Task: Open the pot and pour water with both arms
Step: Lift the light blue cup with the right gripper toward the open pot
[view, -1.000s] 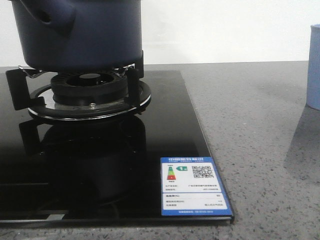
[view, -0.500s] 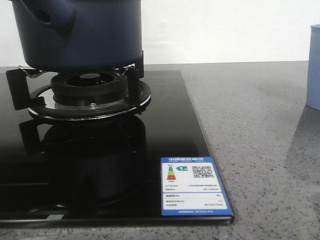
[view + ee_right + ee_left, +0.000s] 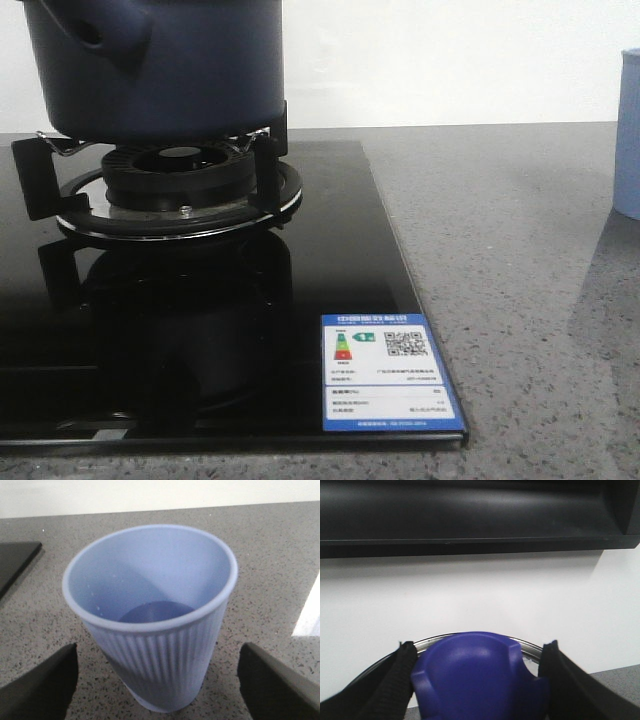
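While front view shows pot and cup's edge, left gripper [image 3: 477, 680] clamps knob [image 3: 477, 675]; right gripper [image 3: 157, 680] open, straddling cup [image 3: 155, 615].

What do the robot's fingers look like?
Only the fingertips show, in the wrist views. The left gripper has black fingers with a ridged, ribbed inner face, tapering to a point. The right gripper has dark, smooth-looking wedge-shaped fingers. No cables or markings are visible, and the arms are out of view.
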Controlling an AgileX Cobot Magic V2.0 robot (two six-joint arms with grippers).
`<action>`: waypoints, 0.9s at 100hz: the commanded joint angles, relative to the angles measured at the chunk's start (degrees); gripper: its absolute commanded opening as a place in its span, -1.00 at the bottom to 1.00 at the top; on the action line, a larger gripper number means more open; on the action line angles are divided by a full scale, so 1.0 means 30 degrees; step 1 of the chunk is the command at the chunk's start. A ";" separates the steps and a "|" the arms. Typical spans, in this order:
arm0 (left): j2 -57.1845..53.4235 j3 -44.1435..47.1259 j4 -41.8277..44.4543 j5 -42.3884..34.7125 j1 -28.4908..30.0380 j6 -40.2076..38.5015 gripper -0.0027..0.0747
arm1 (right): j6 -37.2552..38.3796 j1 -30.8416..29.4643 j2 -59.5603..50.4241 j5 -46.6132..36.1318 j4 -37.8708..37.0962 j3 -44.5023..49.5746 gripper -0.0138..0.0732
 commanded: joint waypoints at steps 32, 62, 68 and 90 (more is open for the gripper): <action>-0.0400 -0.0839 -0.0003 -0.2274 0.0065 -0.0029 0.14 | 0.0004 0.0036 0.1727 -0.2976 -0.0300 -0.0504 0.67; -0.0400 -0.0839 -0.0003 -0.2274 0.0065 -0.0029 0.14 | 0.0004 0.0036 0.3298 -0.4508 -0.0300 -0.0504 0.67; -0.0400 -0.0839 -0.0003 -0.2274 0.0065 -0.0029 0.14 | 0.0004 0.0036 0.3519 -0.4808 -0.0300 -0.0504 0.67; -0.0400 -0.0839 -0.0003 -0.2274 0.0065 -0.0029 0.14 | 0.0004 0.0036 0.4097 -0.5412 -0.0300 -0.0504 0.67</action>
